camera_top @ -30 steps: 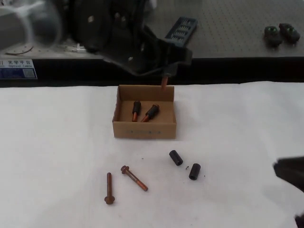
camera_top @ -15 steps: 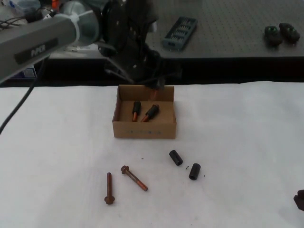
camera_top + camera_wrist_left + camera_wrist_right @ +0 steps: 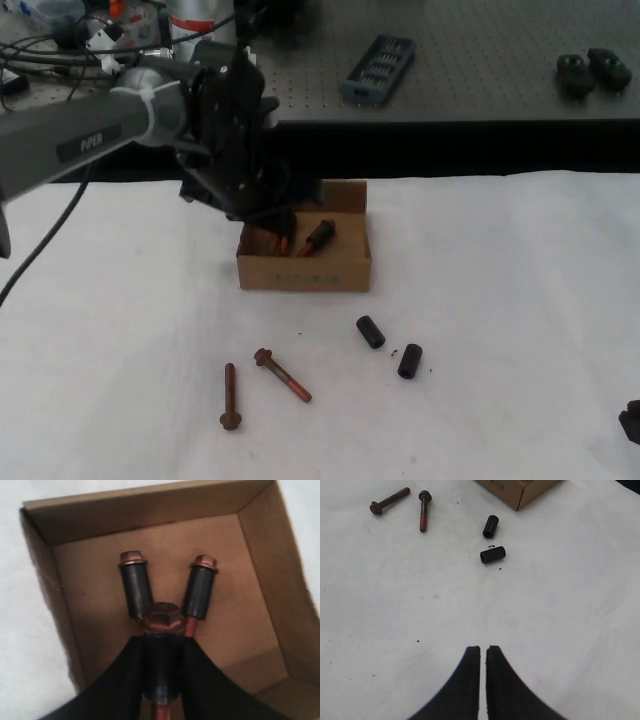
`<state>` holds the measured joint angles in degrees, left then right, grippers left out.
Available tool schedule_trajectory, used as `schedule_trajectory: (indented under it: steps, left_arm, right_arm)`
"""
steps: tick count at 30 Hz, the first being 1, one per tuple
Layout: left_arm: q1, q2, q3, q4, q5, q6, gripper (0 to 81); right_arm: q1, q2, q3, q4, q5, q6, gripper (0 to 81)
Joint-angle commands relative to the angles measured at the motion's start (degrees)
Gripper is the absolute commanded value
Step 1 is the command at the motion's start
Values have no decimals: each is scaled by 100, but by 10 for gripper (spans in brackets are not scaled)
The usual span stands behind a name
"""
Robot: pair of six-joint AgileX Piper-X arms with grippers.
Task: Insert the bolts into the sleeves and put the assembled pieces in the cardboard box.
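- White cloth-covered counter (image 3: 520, 300): the open brown cardboard box (image 3: 305, 272) sits on it.
- Your left pincer (image 3: 162, 647) is clamped on a rusty, hex-headed sleeved bolt (image 3: 161, 622), its sleeve a matte black cylinder, above the box floor.
- Your right pincer (image 3: 483, 652): fingers almost touching, holding nothing.
- Two finished pieces (image 3: 136, 587) lie inside the box. Two coppery bare bolts (image 3: 285, 375) and two black tubular sleeves (image 3: 371, 332) lie loose outside it.

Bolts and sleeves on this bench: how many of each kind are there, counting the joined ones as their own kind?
Assembled pieces: 3
Loose bolts: 2
Loose sleeves: 2
Total: 7
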<state>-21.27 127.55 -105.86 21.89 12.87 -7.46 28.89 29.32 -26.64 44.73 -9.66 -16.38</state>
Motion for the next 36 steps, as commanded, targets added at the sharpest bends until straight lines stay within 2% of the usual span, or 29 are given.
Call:
schedule_trajectory:
  steps: [1, 16, 25, 27, 32, 33, 36]
  left_arm:
    - [108, 155, -84, -249, -23, 65, 21]
    - [108, 675, -751, -49, -23, 65, 21]
    - [81, 697, -759, 74, -14, 200, 25]
    - [81, 697, -759, 74, 82, 200, 59]
    - [47, 697, -759, 125, 132, 130, 301]
    - [47, 697, -759, 155, 132, 108, 328]
    - [47, 683, -759, 242, 144, 97, 324]
  right_arm:
    - [-31, -48, -11, -3, -31, 32, 37]
    - [-31, -48, -11, -3, -31, 114, 37]
    - [-31, -48, -11, -3, -31, 114, 37]
    - [-31, -48, -11, -3, -31, 114, 37]
    - [-31, -48, -11, -15, -31, 112, 37]
    - [-31, -48, -11, -17, -31, 112, 37]
    - [-31, -48, -11, -58, -31, 112, 37]
